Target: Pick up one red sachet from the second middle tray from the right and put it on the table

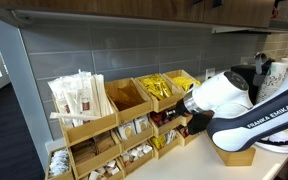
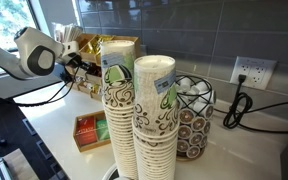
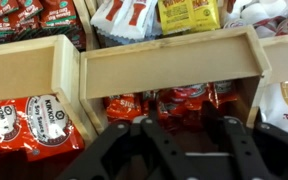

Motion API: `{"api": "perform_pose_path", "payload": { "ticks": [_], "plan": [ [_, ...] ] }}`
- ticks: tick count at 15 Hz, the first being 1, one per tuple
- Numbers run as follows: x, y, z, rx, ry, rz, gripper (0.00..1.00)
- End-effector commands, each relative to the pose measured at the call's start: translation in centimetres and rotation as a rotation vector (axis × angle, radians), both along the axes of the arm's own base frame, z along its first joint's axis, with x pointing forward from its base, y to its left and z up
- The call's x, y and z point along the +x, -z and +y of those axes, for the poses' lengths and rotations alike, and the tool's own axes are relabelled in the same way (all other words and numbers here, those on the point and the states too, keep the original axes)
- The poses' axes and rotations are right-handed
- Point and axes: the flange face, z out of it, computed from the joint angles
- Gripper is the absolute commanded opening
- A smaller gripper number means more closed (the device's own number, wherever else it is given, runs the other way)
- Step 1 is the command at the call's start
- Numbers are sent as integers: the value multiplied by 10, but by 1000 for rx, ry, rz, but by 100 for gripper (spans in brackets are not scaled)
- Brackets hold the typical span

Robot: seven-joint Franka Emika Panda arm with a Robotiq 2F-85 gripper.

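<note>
We see the gripper [image 3: 182, 152] from the wrist view with its two dark fingers [image 3: 134, 150] spread apart and nothing between them, so we read it as released. One arm, one gripper: no choice of which is nearer.

The coming move turns on this: the red sachet [image 3: 174, 104] lies straight ahead of the gripper, just beyond the fingertips and centred in the gap between them, inside the tray [image 3: 254, 100]. The heap sits behind the wooden front wall of its own middle-tier bin, so we judge the approach must go over that wall, down into the bin from above. The packets overlap and are crumpled. We cannot settle the long axis of any single one, though the heap spreads sideways, along the line from finger to finger.

Counting: ahead of the gripper we make out about three red sachets, with more possibly hidden. To one side of the gripper a neighbouring bin shows two larger red soy-sauce packets [image 3: 29, 122]. Beyond the wall, farther from the gripper, sit yellow sachets [image 3: 189, 14] and white-and-red packets [image 3: 124, 16], too bunched to count.

In an exterior view the table [image 2: 54, 120] lies below and behind the gripper [image 2: 79, 63], which is where the sachet has to end up.
</note>
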Motion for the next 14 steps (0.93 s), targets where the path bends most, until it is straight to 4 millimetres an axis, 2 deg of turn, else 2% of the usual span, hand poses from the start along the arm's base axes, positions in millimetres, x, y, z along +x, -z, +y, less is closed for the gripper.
{"api": "perform_pose_path", "payload": {
  "ticks": [1,5,6,14],
  "plan": [
    [-2,9,-2,12,12,-12,41],
    [-1,14,-2,6,16,-13,6],
    [-1,15,-4,-1,18,-13,1],
    [5,17,-7,38,26,-31,0]
  ]
}}
